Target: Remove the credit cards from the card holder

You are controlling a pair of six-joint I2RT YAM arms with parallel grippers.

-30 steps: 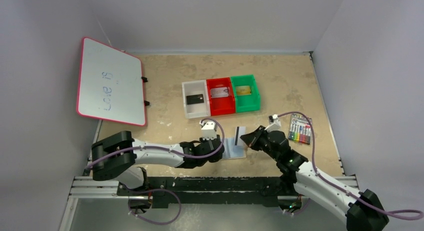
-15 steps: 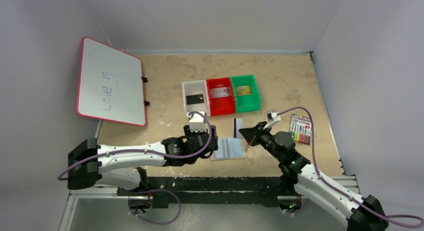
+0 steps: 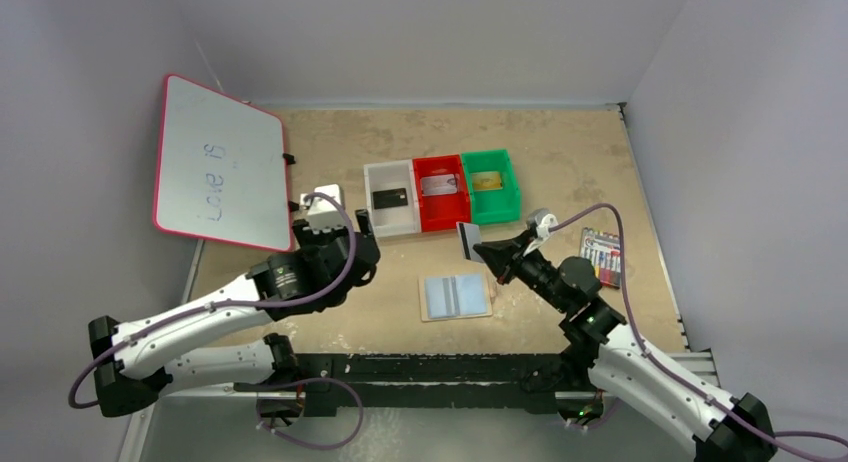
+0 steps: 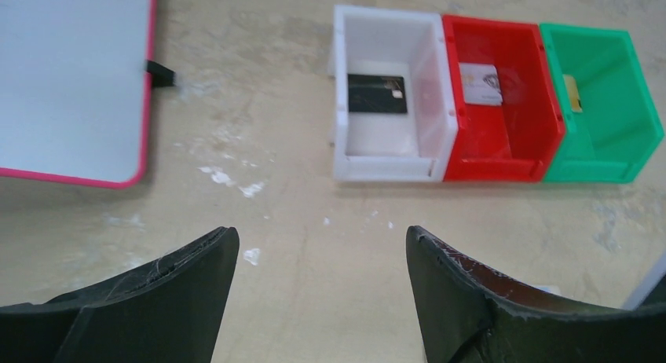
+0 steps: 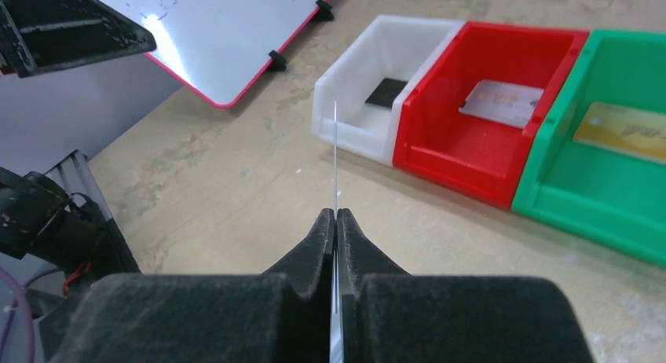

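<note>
Right wrist view: the card (image 5: 336, 155) stands edge-on above the right fingers (image 5: 310, 249), faces unseen, lower part buried between them. The green bin (image 5: 597, 221), beyond and right of them, is cut by the frame edge. Left fingers (image 4: 157, 300): bases cut off. Top view: the marker pack (image 3: 603, 257) is partly hidden behind the right arm; the card holder (image 3: 456, 296) contents are too small to tell.

Overhead from behind, wrist views low, sharing bins (image 4: 503, 170)

Centre blocked by bin row (image 3: 444, 225). Far-left corner filled by whiteboard (image 3: 218, 162). Right edge: marker pack (image 3: 603, 257). Near edge, middle: card holder (image 3: 456, 297). Open passage along far edge, far-right corner.
</note>
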